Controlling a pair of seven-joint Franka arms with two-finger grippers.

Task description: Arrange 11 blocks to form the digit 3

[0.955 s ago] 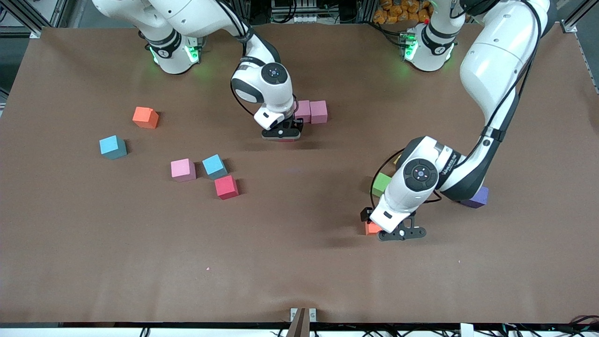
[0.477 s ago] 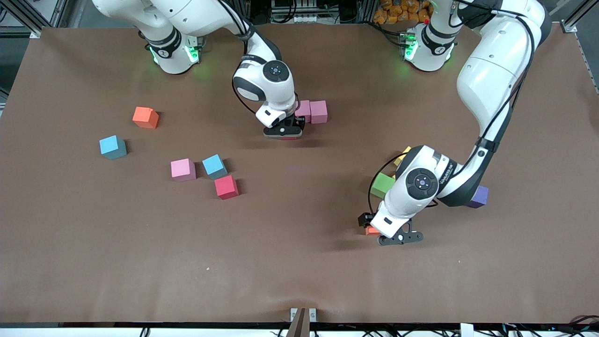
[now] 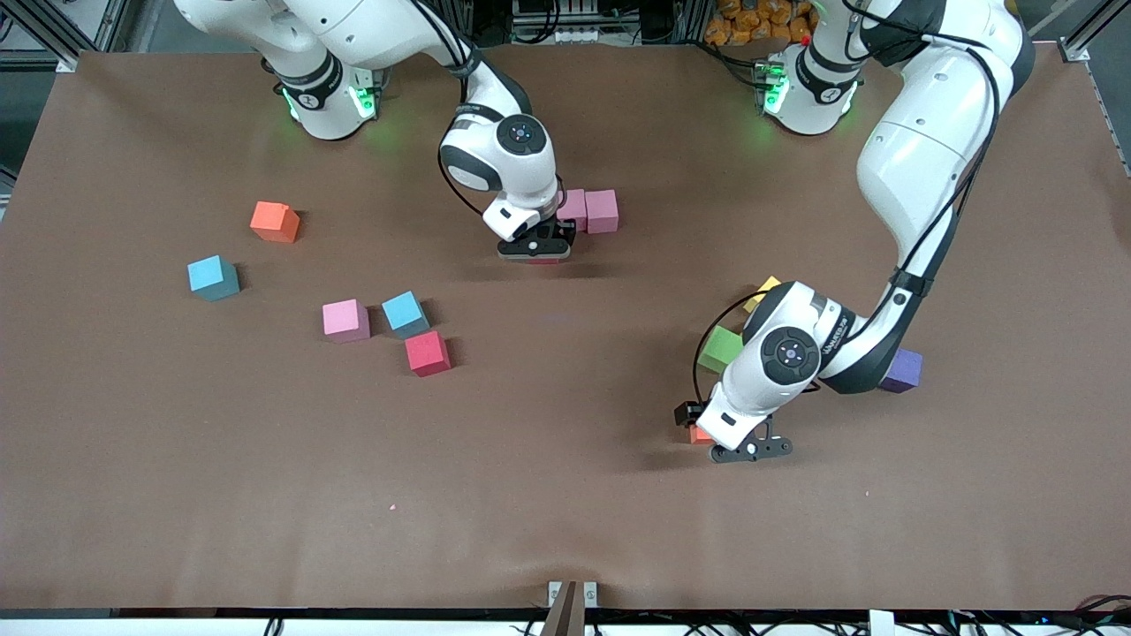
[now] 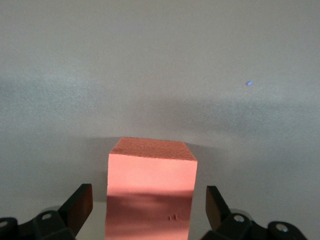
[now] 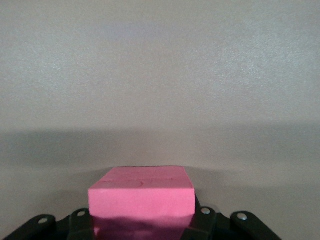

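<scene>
Pink block (image 5: 141, 199) clamped in right gripper (image 3: 533, 250), low beside the two pink blocks (image 3: 588, 210), probably starting the digit's bar. Left gripper (image 3: 740, 446) wide open, straddling an orange-red block (image 4: 151, 192) on the table (image 3: 565, 495), untouched, lining up a grasp.

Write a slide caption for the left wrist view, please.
Open left gripper straddles an orange block on the table, fingers apart from its sides.

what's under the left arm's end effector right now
An orange block sits on the table between the open fingers of the left end effector, not yet gripped. From the front, the arm covers most of that block; only an edge shows.
</scene>
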